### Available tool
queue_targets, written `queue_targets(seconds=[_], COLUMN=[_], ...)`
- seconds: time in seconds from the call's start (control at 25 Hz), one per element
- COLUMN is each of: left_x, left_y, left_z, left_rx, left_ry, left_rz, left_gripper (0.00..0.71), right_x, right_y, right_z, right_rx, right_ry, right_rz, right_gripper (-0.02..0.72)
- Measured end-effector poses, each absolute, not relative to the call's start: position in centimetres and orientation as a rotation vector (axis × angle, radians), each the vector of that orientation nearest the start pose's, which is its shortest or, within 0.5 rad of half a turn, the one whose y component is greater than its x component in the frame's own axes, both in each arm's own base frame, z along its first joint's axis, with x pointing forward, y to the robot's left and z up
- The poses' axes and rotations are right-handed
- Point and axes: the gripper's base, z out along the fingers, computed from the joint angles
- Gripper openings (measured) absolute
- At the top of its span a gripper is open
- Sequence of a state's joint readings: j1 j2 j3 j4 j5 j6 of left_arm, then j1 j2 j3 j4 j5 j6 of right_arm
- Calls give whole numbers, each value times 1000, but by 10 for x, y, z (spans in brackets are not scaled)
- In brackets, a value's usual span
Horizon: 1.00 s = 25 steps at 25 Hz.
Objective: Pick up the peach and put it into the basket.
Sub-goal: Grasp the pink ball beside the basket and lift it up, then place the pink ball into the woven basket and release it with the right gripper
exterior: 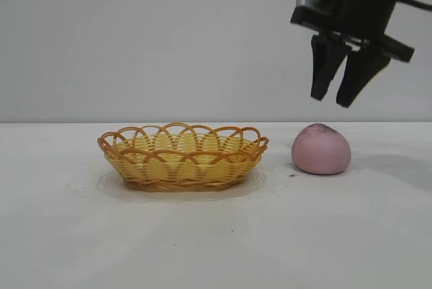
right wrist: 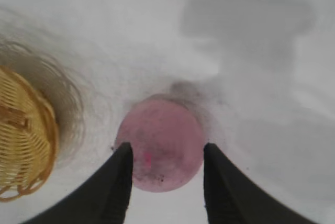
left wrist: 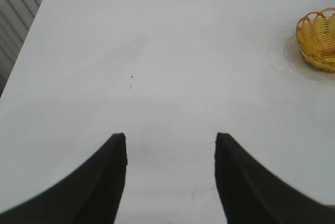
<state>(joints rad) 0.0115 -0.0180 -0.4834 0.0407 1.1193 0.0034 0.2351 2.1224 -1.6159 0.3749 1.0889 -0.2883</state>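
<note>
The dull pink peach (exterior: 321, 148) sits on the white table to the right of the yellow wicker basket (exterior: 182, 156). My right gripper (exterior: 333, 100) hangs open in the air a little above the peach, fingers pointing down. In the right wrist view the peach (right wrist: 162, 140) lies below and between the open fingers of the right gripper (right wrist: 166, 150), with the basket (right wrist: 23, 135) to one side. My left gripper (left wrist: 170, 137) is open and empty over bare table, with the basket's rim (left wrist: 316, 35) far off. The left arm is out of the exterior view.
The white table (exterior: 216, 235) stretches around both objects, with a plain grey wall behind. A few dark specks lie on the table near the peach. A ridged wall panel (left wrist: 18, 4) shows beyond the table's edge in the left wrist view.
</note>
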Motion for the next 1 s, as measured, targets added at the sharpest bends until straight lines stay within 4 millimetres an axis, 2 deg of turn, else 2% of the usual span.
queue_targets(seconds=[0.12,0.2,0.24,0.28,0.32,0.36,0.4,0.48,0.52,0.64,0.72,0.76,0.84,1.0], left_x=[-8,-8,-8,-8,-8,-8,-8,-8,-8,-8,-8,-8,-8,-8], left_y=[3,3,3,3,3,3,3,3,3,3,3,3,3,3], left_z=[268,268,268,268,268,268,268,268,268,268,268,268,268,268], left_rx=[-12,-12,-12,-12,-12,-12,-12,-12,-12,-12,-12,-12,-12,-12], left_ry=[2101,2101,2101,2101,2101,2101,2101,2101,2101,2101,2101,2101,2101,2101], left_rz=[58,58,58,58,58,58,58,58,58,58,58,58,58,58], left_gripper=[370,370,370,370,370,370,370,370,370,370,370,370,370,370], right_x=[408,407,406,405,405,405,405,406,406,407,399,393,380,363], right_y=[131,136,140,144,148,153,156,162,165,179,195,205,226,262], right_z=[151,138,136,136,140,144,152,173,186,240,270,276,277,251], right_rx=[-559,-618,-647,-673,-687,-700,-711,-731,-743,-787,-849,-889,-981,-1129], right_ry=[3046,3065,3064,3054,3037,3018,2991,2929,2889,2692,2589,2561,2554,2601], right_rz=[544,549,550,539,532,522,514,506,505,552,603,623,653,676], right_gripper=[314,216,136,91,57,57,0,0,0,0,0,0,0,0])
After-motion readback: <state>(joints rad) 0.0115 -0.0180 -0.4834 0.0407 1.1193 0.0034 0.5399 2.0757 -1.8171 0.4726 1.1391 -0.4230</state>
